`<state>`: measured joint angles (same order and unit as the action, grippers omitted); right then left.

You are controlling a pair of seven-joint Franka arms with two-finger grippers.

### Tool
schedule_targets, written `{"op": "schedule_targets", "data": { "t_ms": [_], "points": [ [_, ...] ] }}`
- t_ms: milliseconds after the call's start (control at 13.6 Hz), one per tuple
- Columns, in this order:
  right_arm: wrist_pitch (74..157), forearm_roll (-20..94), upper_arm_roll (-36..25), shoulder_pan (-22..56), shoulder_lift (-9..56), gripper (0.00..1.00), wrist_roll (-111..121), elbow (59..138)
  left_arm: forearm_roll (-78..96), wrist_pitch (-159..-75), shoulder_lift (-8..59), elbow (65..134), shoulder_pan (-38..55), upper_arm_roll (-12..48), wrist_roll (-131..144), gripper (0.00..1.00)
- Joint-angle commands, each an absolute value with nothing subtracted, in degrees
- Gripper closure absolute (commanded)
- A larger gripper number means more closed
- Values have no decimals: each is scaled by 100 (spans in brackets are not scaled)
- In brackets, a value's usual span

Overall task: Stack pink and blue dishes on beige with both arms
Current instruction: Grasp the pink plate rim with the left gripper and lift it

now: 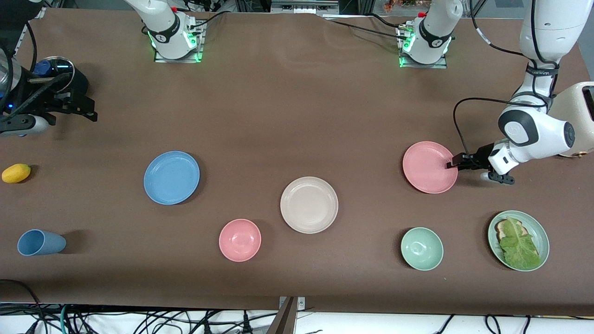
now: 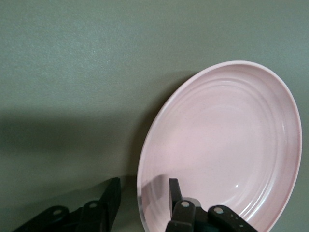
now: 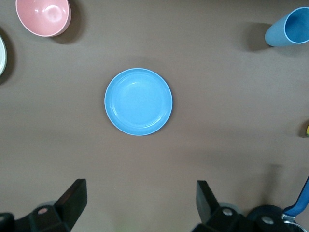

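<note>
The pink plate [image 1: 429, 167] lies flat toward the left arm's end of the table. My left gripper [image 1: 449, 164] is low at its rim and open, one finger over the plate's inside and one outside. In the left wrist view the pink plate [image 2: 222, 150] has its rim in the gap of the left gripper [image 2: 144, 182], clear of both fingers. The blue plate [image 1: 171, 177] lies toward the right arm's end. My right gripper [image 1: 88, 111] hangs high and open there. In the right wrist view the blue plate [image 3: 138, 101] lies ahead of the right gripper [image 3: 141, 186]. The beige plate [image 1: 309, 204] sits mid-table, bare.
A pink bowl [image 1: 240, 240] and a mint-green bowl [image 1: 422, 248] stand nearer the front camera than the beige plate. A mint-green plate [image 1: 540, 232] holds lettuce. A blue cup [image 1: 41, 242] lies on its side below a yellow fruit [image 1: 16, 173]. A cream appliance [image 1: 577, 116] stands beside the left arm.
</note>
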<state>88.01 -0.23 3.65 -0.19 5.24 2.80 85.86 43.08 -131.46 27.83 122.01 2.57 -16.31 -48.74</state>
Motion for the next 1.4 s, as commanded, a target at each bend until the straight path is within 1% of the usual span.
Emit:
{"op": "schedule_targets", "data": {
  "t_ms": [0,514,808,1322],
  "points": [
    [8798,-88,396,-53,554,0,255,8499,4597,-13263,2619,12393,325,-1679,-5045,100],
    [8789,-97,387,-88,563,0,255,8499,4623,-13175,2602,12331,325,-1688,-4975,100],
    [8798,-79,387,-132,606,0,264,8499,4597,-12797,2435,12121,360,-1644,-4371,100],
    [8798,0,352,-193,615,0,281,8499,4614,-12770,2434,11629,1018,-1504,-3202,100]
  ]
}}
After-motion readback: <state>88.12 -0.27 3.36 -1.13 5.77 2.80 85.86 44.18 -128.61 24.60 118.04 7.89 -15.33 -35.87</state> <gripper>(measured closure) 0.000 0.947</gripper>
